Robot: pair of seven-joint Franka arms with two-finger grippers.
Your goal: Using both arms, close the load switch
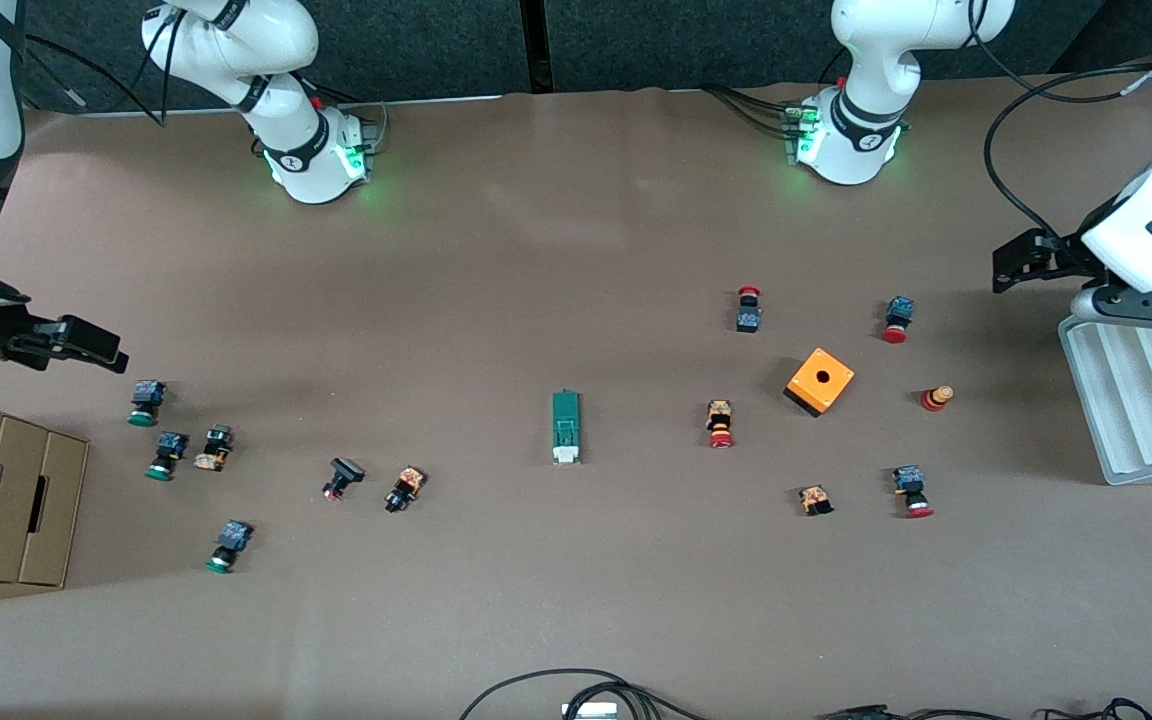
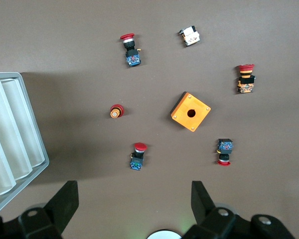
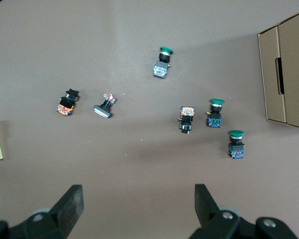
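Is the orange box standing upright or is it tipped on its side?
Upright. The orange box sits flat on the table, and its round hole faces straight up; the left wrist view shows the same.

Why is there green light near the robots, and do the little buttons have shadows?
Front view: the glow comes from lights on each arm's base, spilling onto the brown table. Left wrist view: the orange box casts a soft dark shadow beside it. Right wrist view: the green-capped push buttons have only faint shadows; the light is even, no glare.
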